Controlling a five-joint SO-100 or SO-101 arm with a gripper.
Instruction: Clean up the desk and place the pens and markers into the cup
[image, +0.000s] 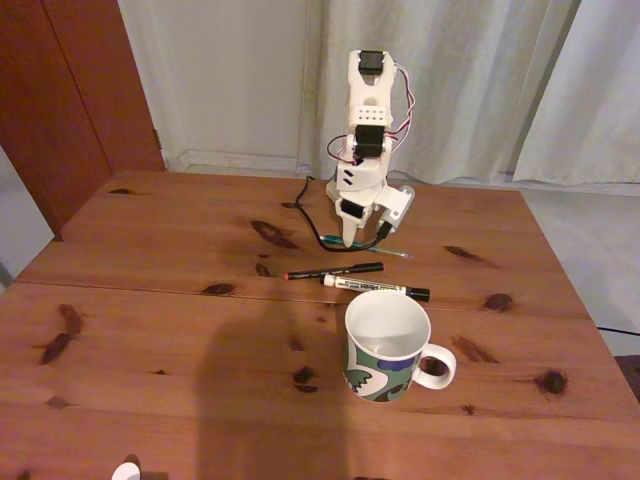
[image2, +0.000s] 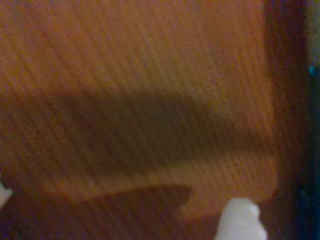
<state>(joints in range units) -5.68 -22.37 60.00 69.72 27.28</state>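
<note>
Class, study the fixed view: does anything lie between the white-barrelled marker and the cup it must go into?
Nothing visible does. The white-barrelled marker lies just behind the cup, with only bare desk between them, and the cup's mouth is open and empty.

The arm (image: 366, 140) is built of white plastic segments with black servo blocks set between them, one at the top and others lower down. Thin red, white and black wires loop along its side, and a black cable leaves its base toward 7 o'clock. The tool (image: 350, 238) ends in a pale, tapered white finger (image2: 241, 220).
</note>
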